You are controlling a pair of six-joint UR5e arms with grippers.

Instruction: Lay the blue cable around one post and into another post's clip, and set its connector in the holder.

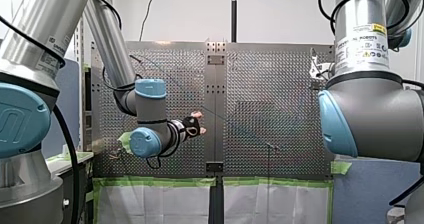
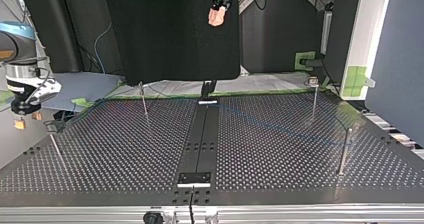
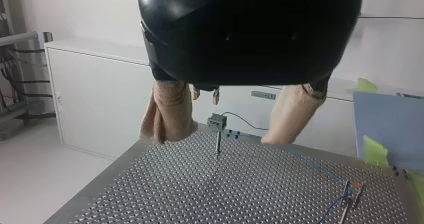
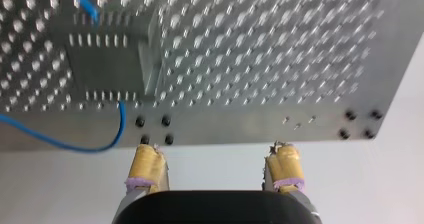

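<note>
1. My left gripper [image 3: 215, 138] is closest in the left wrist view. It has a black housing and two beige-padded fingers [image 3: 167, 114] spread wide, with nothing between them.
2. My left arm [image 1: 145, 114] is bent at the elbow, with its wrist lying about level. It holds its gripper high above the tabletop [image 2: 125, 149], over the far end of the dark centre strip [image 2: 202, 134], touching nothing.
3. My right arm [image 2: 17, 69] is bent, its wrist end pointing down, well away from the centre strip at the top view's left. My right gripper [image 4: 215, 148] points downward just past the tabletop's edge, its yellow pads [image 4: 147, 164] wide apart and empty.
4. The blue cable [image 2: 280, 126] lies on the tabletop. It runs from the centre strip's far end across to a thin post [image 2: 345, 151] on the strip's right in the top view.
5. In the right wrist view, more of the cable loops over the edge beside the grey holder [image 4: 110, 66], just ahead of my right gripper. I cannot tell whether the connector sits in the holder.
</note>
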